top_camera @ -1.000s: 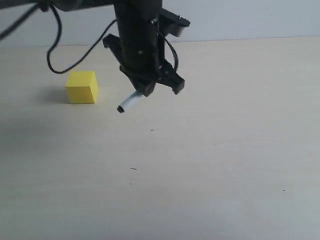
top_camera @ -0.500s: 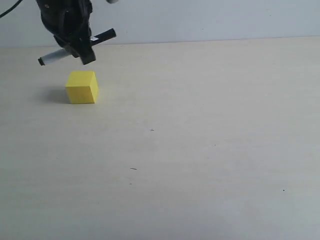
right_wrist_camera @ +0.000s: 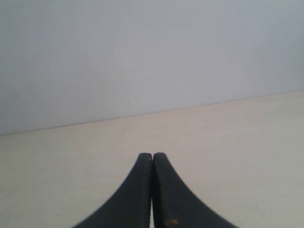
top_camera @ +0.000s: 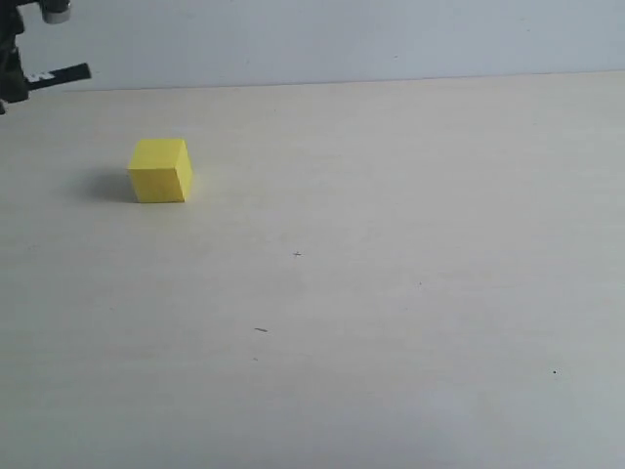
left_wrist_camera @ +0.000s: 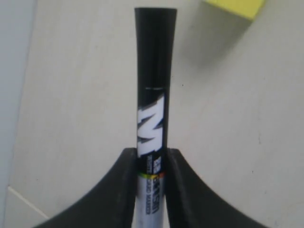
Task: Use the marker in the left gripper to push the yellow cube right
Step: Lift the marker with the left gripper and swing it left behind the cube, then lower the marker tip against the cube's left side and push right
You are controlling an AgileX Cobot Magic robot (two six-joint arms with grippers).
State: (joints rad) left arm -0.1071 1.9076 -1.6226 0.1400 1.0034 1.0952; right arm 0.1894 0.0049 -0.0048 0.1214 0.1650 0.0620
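The yellow cube (top_camera: 160,170) rests on the pale table at the left of the exterior view; one corner of it (left_wrist_camera: 236,7) shows in the left wrist view. My left gripper (top_camera: 8,83) is mostly cut off by the exterior view's upper-left edge, above and left of the cube. In the left wrist view this gripper (left_wrist_camera: 151,154) is shut on the marker (left_wrist_camera: 153,80), whose black cap sticks out past the fingers. The cap end (top_camera: 64,74) points right in the exterior view. My right gripper (right_wrist_camera: 152,156) is shut, holds nothing, and is absent from the exterior view.
The light wooden tabletop (top_camera: 391,274) stretches to the right of the cube, with only tiny dark specks (top_camera: 296,254) on it. A pale grey-blue wall (top_camera: 342,39) stands along the table's far edge.
My left gripper with the marker swung from the table's middle to the left, passed above the cube, and now sits at the upper-left edge. The cube has not moved.
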